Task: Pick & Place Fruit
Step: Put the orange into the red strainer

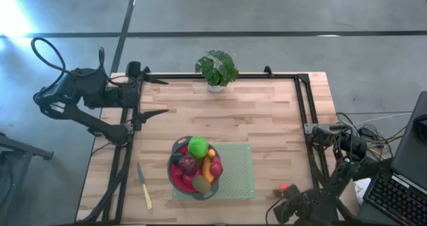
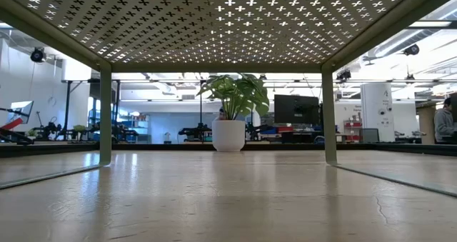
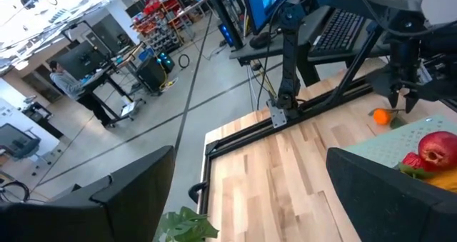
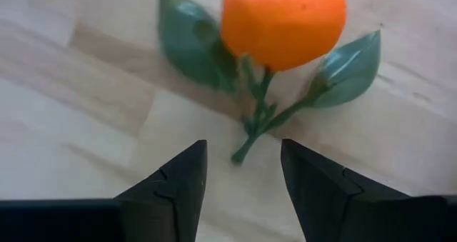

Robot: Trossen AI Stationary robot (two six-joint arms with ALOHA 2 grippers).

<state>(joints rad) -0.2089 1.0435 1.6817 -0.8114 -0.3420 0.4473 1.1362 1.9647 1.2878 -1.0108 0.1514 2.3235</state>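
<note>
A small orange fruit (image 4: 283, 21) with two green leaves and a green stem lies on the bare wood near the table's near right corner (image 1: 283, 187). My right gripper (image 4: 243, 145) hangs just above it, pointing down and open. Its fingertips stand on either side of the stem's free end and touch nothing. A red bowl (image 1: 175, 179) with a grey rim stands on a green metal rack. It holds a green ball (image 1: 198, 147), a red apple (image 3: 437, 149) and other fruit. My left gripper (image 1: 160, 97) waits open, high at the table's far left.
A pale-handled knife (image 1: 144, 186) lies near the front edge, left of the bowl. A potted plant (image 1: 217, 69) stands at the middle of the far edge. A black frame rail (image 1: 303, 106) runs along the table's right side, close to my right arm.
</note>
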